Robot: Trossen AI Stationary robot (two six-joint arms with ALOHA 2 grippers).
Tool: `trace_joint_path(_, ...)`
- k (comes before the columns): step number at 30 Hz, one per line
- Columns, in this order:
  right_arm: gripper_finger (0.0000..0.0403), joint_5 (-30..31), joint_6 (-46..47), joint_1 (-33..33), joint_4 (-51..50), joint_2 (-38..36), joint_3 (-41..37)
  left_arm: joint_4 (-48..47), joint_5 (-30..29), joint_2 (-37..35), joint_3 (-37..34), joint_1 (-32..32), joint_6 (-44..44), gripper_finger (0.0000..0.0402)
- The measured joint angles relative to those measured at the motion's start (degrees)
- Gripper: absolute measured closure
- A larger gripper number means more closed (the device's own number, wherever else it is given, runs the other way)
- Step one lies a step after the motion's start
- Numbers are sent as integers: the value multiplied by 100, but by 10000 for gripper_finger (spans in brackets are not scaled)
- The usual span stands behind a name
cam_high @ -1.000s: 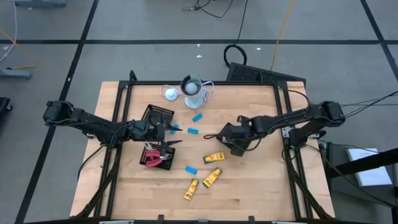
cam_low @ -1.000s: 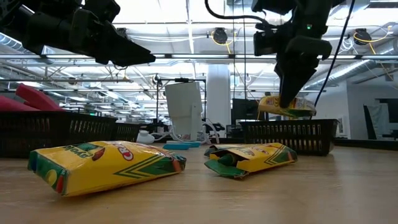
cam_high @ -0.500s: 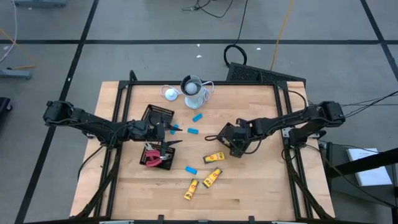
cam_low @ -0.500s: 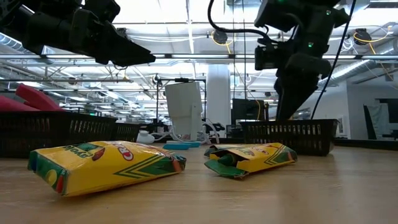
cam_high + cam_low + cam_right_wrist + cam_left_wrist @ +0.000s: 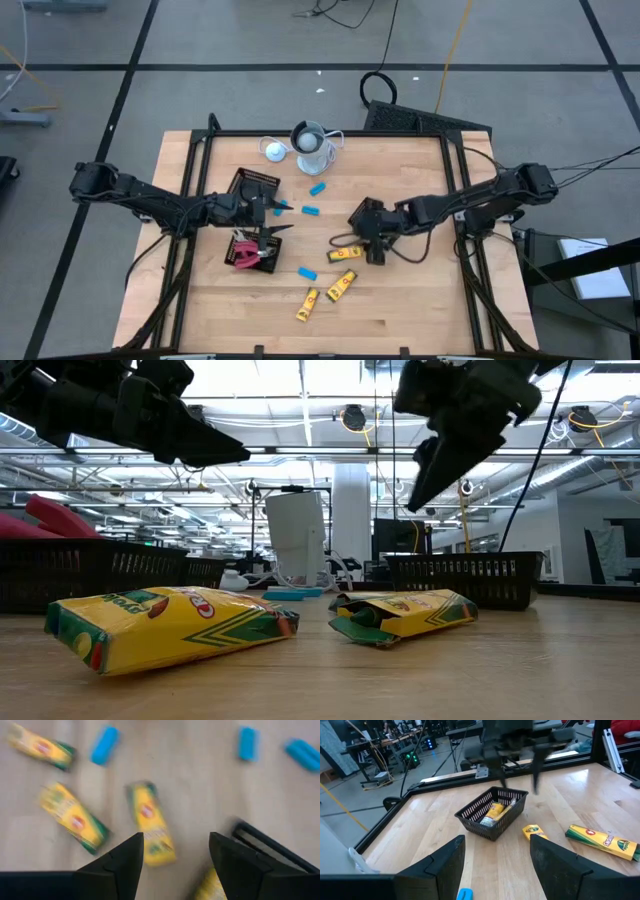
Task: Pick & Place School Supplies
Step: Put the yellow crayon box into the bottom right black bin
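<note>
Both arms were black all over, built from rounded joint housings linked by slimmer straight segments, with a matte finish. The left arm (image 5: 150,200) had a bulky dark block at its shoulder end and became thinner toward the wrist. The right arm (image 5: 470,200) had the same shape, and thin black cables ran along it and looped near its wrist. The left hand (image 5: 497,855) had two broad, flat, dark fingers with angled inner edges. The right hand (image 5: 175,852) had the same two dark fingers, smooth and without visible markings.
</note>
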Motion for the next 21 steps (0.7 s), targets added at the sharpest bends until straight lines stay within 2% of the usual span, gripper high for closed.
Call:
trace_joint_path(11, 186, -456, -145, 188, 503, 972, 1, 5, -40, 0, 1, 0, -6, 174)
trace_joint_path(21, 186, -570, -447, 254, 870, 1157, 3, 21, -42, 0, 1, 0, 15, 174)
